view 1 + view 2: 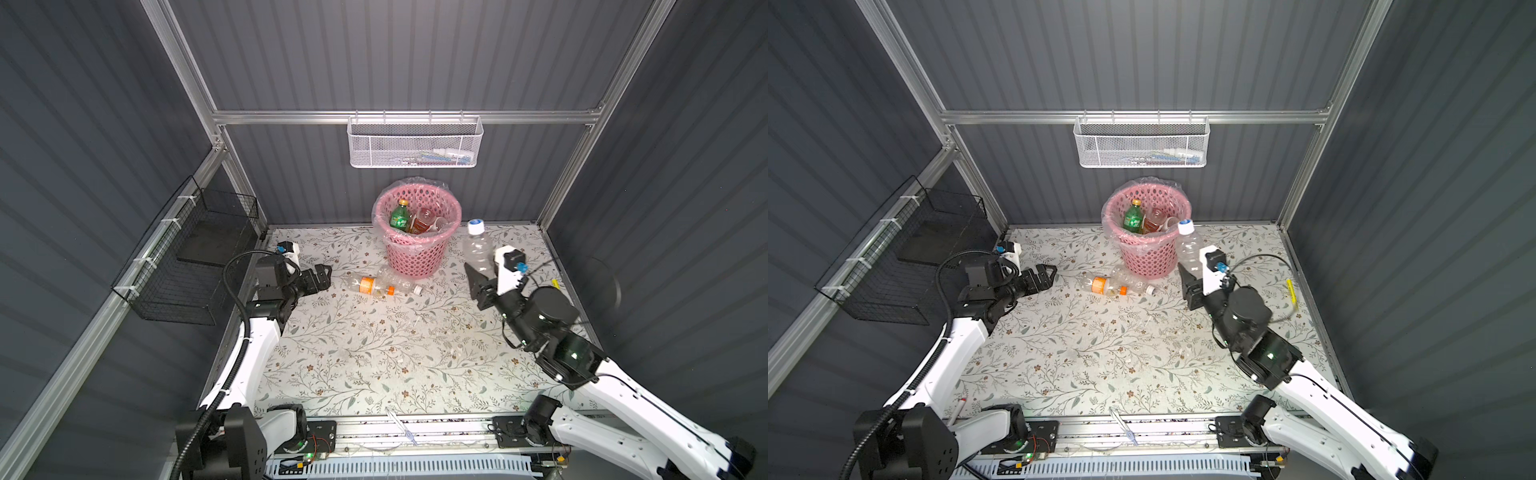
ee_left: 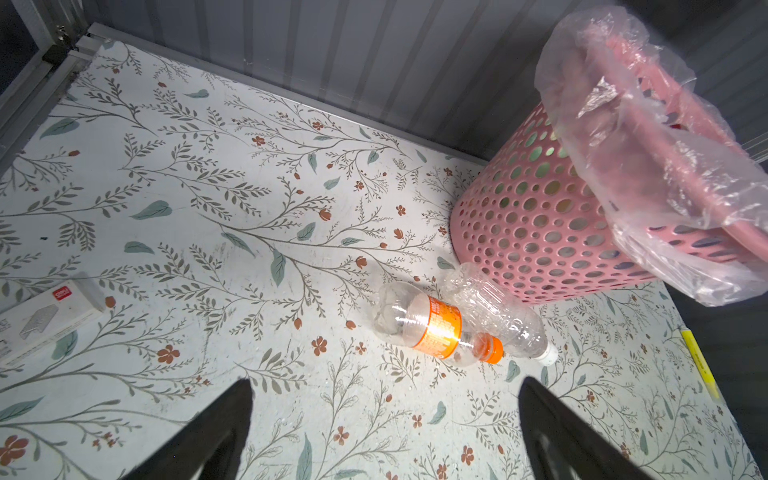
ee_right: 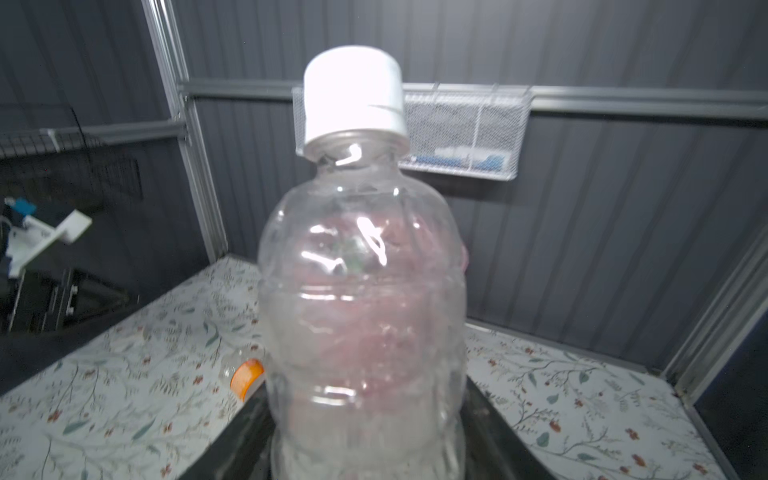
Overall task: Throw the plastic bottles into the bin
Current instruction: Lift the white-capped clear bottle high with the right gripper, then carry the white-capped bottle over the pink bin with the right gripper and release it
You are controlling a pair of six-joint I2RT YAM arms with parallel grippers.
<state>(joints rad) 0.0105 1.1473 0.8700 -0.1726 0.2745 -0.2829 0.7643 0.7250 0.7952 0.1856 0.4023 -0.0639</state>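
The pink bin (image 1: 415, 259) (image 1: 1148, 259) (image 2: 532, 224), lined with a clear bag, stands at the back of the table. A green bottle (image 1: 400, 217) and an amber one (image 1: 419, 225) lie inside it. My right gripper (image 1: 484, 259) (image 1: 1194, 258) (image 3: 365, 399) is shut on a clear bottle with a white cap (image 1: 477, 243) (image 1: 1187, 243) (image 3: 361, 299), held upright above the table, right of the bin. An orange-labelled bottle (image 1: 370, 286) (image 2: 432, 328) and a clear white-capped bottle (image 1: 400, 282) (image 2: 498, 316) lie side by side before the bin. My left gripper (image 1: 324, 272) (image 1: 1047, 270) (image 2: 384, 386) is open and empty, left of them.
A white mesh basket (image 1: 415, 141) hangs on the back wall and a black wire basket (image 1: 195, 257) on the left wall. A yellow highlighter (image 1: 555, 283) (image 2: 700, 363) lies near the right edge. A white box (image 2: 45, 316) sits at the back left. A marker pen (image 1: 960, 409) lies front left.
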